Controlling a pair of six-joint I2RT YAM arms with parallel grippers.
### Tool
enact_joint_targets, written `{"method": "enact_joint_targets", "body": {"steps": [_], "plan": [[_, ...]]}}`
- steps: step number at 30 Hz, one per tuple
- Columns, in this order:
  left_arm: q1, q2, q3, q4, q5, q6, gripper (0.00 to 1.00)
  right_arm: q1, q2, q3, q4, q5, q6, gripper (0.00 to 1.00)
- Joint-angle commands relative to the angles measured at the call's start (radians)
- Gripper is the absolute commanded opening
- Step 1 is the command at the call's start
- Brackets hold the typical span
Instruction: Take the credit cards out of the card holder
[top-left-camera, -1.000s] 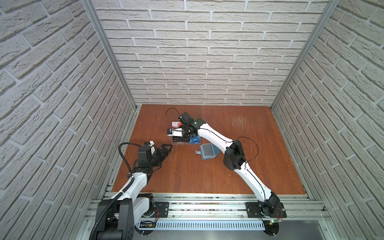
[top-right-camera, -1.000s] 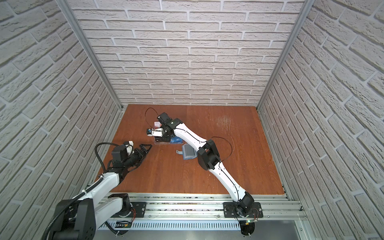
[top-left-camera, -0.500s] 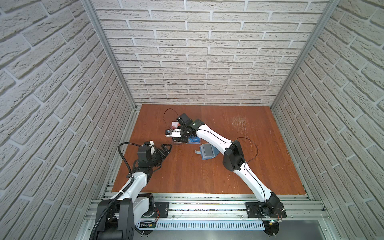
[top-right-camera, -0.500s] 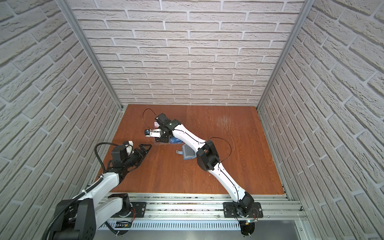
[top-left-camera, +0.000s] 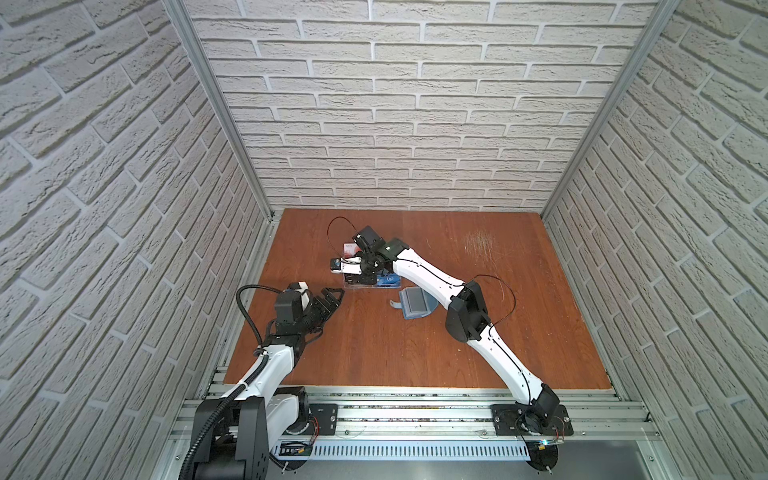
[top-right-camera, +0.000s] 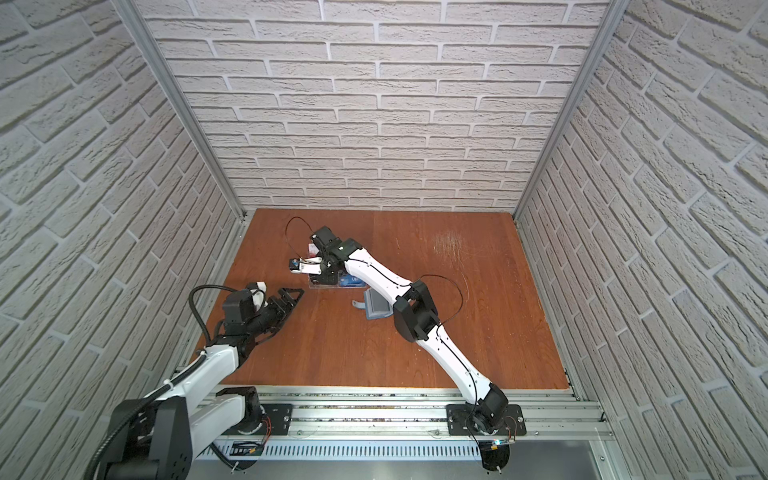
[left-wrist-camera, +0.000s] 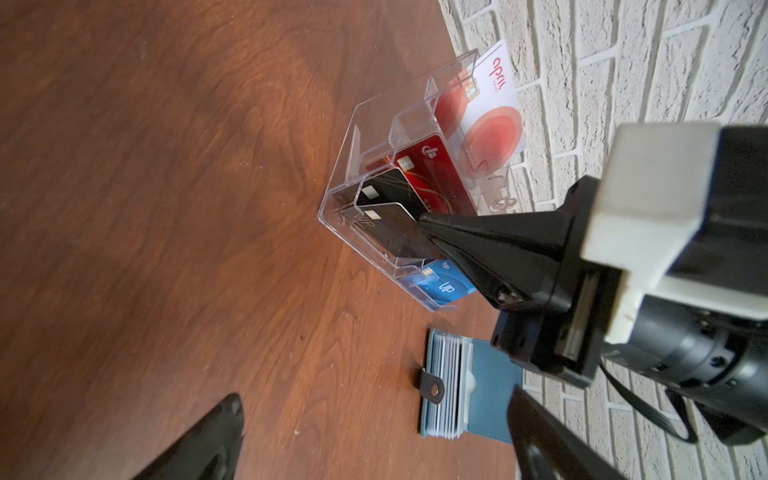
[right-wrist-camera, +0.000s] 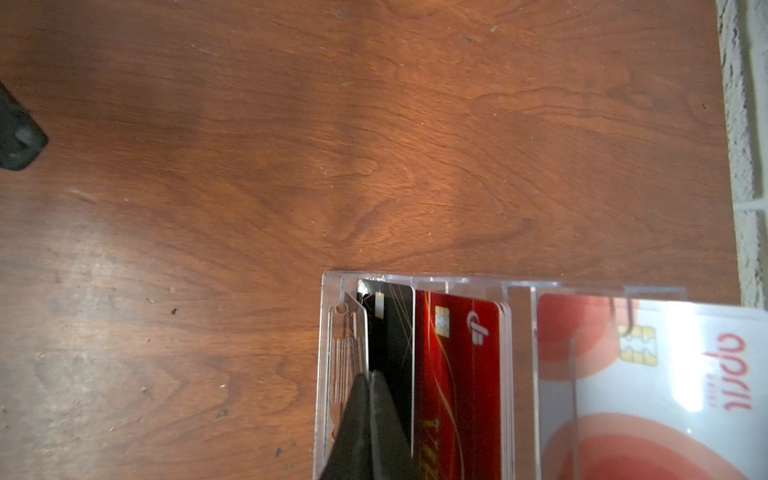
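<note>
Both top views: right hand (top-left-camera: 365, 275) has edged left over clear rack (top-left-camera: 353, 283); left hand (top-left-camera: 332, 297) idle, spread | Left wrist: card holder (left-wrist-camera: 494, 386) lies open on table (left-wrist-camera: 166, 208) beside rack, maybe unemptied | Right wrist: right hand now clenched at black card (right-wrist-camera: 390, 332), likely filing it; grip unclear.

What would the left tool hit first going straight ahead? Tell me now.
Probably the clear rack: the open left tool points at its near corner, with only bare table between. The card holder lies off to one side of that line. The tool's height is hard to judge.
</note>
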Motion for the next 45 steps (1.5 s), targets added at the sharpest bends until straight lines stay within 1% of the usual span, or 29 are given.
{"method": "enact_joint_targets", "body": {"steps": [1, 20, 23, 26, 30, 32, 33, 34, 37, 38, 39, 40, 42, 45], "plan": [[0.009, 0.002, -0.009, 0.039, 0.004, 0.019, 0.98, 0.014, 0.011, -0.005, 0.025, -0.021, 0.006, 0.05], [0.012, 0.012, -0.009, 0.048, 0.008, 0.015, 0.98, 0.021, -0.006, -0.005, 0.069, -0.047, 0.052, 0.05], [0.01, -0.003, -0.009, 0.039, 0.009, 0.009, 0.98, 0.018, -0.036, -0.015, 0.077, -0.062, 0.086, 0.05], [0.012, -0.041, -0.007, 0.008, 0.009, 0.002, 0.98, 0.01, -0.09, -0.065, 0.111, -0.069, 0.127, 0.06], [0.011, -0.126, 0.002, -0.071, -0.004, 0.005, 0.98, -0.012, -0.181, -0.145, 0.153, -0.073, 0.199, 0.12], [0.012, -0.156, 0.012, -0.111, -0.016, 0.012, 0.98, -0.025, -0.239, -0.203, 0.187, -0.069, 0.268, 0.18], [0.012, -0.165, 0.022, -0.126, -0.021, 0.015, 0.98, -0.035, -0.272, -0.239, 0.203, -0.069, 0.297, 0.29], [0.013, -0.165, 0.035, -0.138, -0.022, 0.019, 0.98, -0.044, -0.312, -0.282, 0.223, -0.064, 0.327, 0.42], [0.015, -0.13, 0.082, -0.149, -0.025, 0.03, 0.98, -0.074, -0.431, -0.44, 0.316, -0.036, 0.427, 0.63], [0.017, -0.114, 0.099, -0.147, -0.025, 0.032, 0.98, -0.086, -0.462, -0.482, 0.344, -0.028, 0.456, 0.69], [0.016, -0.088, 0.117, -0.138, -0.025, 0.037, 0.98, -0.1, -0.505, -0.543, 0.384, -0.018, 0.502, 0.77], [0.017, -0.06, 0.138, -0.121, -0.029, 0.043, 0.98, -0.124, -0.551, -0.608, 0.427, -0.014, 0.566, 0.91], [0.018, 0.005, 0.186, -0.108, -0.04, 0.063, 0.98, -0.168, -0.606, -0.7, 0.502, -0.025, 0.693, 0.97], [0.018, 0.117, 0.249, -0.012, -0.028, 0.066, 0.98, -0.229, -0.661, -0.812, 0.592, -0.028, 0.871, 1.0]]}}
